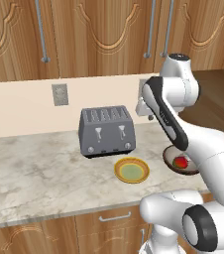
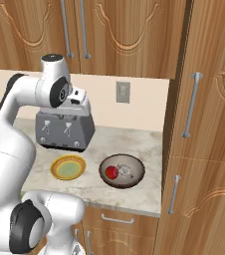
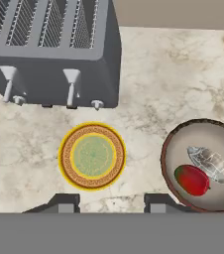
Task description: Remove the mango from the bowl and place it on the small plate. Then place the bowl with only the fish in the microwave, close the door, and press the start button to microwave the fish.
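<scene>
Inside bowl (image 3: pixel 183 134), mango (image 3: pixel 192 179) beside fish (image 3: pixel 211 163), small plate (image 3: pixel 92 156) bare, pincer (image 3: pixel 110 202) parted, empty

One toaster (image 3: pixel 52 54), one small plate (image 3: pixel 92 156), one bowl (image 3: pixel 171 149), one mango (image 3: pixel 192 179), one fish (image 3: pixel 210 162), two wall outlets (image 2: pixel 123 92), one tabletop (image 3: pixel 173 74).

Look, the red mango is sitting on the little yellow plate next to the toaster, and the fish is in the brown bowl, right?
Not quite. The mango is in the bowl beside the fish, as the hand view shows. The small plate by the toaster holds nothing yet.
</scene>
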